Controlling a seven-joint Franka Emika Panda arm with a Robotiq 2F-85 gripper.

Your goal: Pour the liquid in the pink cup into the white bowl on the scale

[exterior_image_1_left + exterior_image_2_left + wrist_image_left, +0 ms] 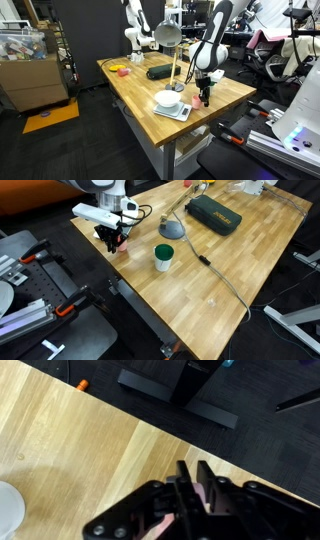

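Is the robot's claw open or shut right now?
Shut. In the wrist view the claw is closed tight on the pink cup.

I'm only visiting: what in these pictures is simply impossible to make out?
- Liquid in the pink cup: the cup is too small in both exterior views, and in the wrist view the pincer closed around it covers its inside.
- Display of the scale: too small to read in an exterior view.
- A white object: cut off by the left edge of the wrist view, so I cannot tell whether it is the bowl.
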